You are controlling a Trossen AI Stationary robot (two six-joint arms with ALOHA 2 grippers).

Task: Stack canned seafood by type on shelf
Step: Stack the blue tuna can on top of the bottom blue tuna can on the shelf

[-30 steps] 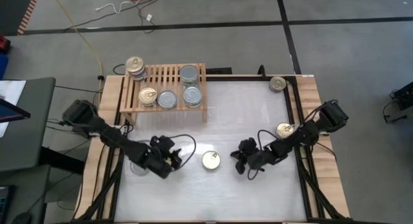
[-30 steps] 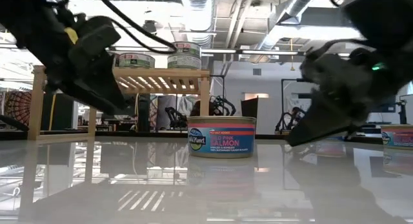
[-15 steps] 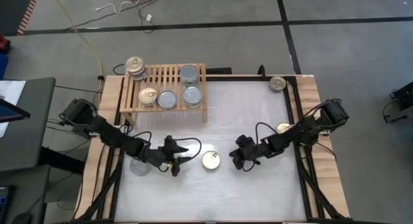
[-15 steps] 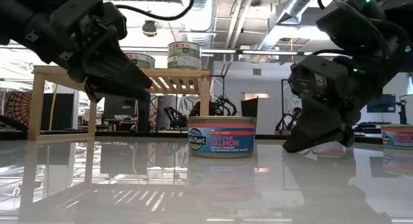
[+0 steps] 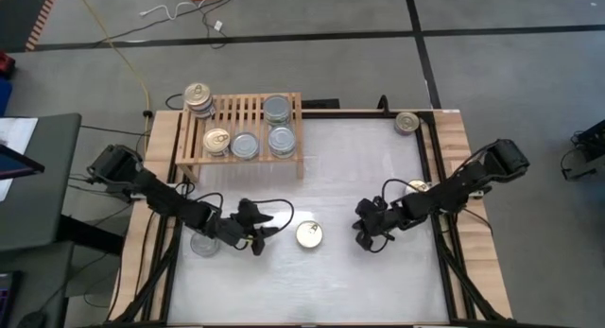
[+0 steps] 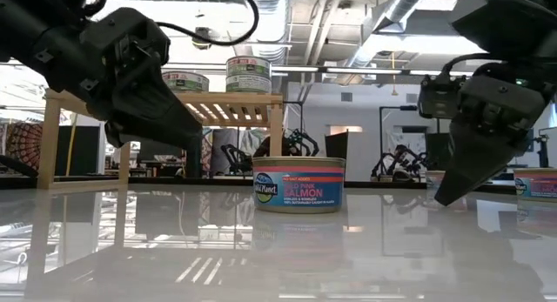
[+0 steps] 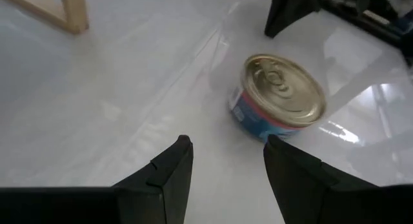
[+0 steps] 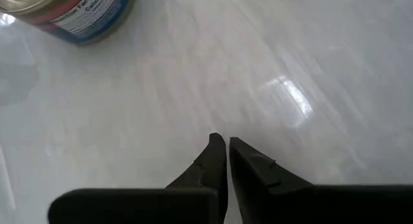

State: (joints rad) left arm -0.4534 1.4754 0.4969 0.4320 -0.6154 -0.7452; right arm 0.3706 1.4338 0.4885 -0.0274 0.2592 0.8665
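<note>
A salmon tin with a gold top [image 5: 308, 234] [image 6: 298, 184] [image 7: 281, 98] stands on its base on the white tabletop, with nothing touching it. My left gripper [image 5: 268, 231] [image 7: 226, 153] is open just left of the tin and points at it, tilted slightly downward. My right gripper [image 5: 365, 239] [image 8: 226, 150] hovers shut to the tin's right, slanting down over bare table. The wooden shelf [image 5: 241, 129] at the far left carries several tins on its slatted top, two of them in small stacks.
One gold-topped tin [image 5: 407, 123] sits at the far right corner. Another [image 5: 416, 187] lies partly under my right arm and shows at the right edge of the low view [image 6: 538, 182]. A pale round tin [image 5: 201, 243] shows under my left arm.
My left gripper has tipped up from pointing steeply down until it points nearly level at the salmon tin, edging toward it. My right gripper has drawn back from the tin toward the table's right edge and stayed at about the same height. The tin has stayed put.
</note>
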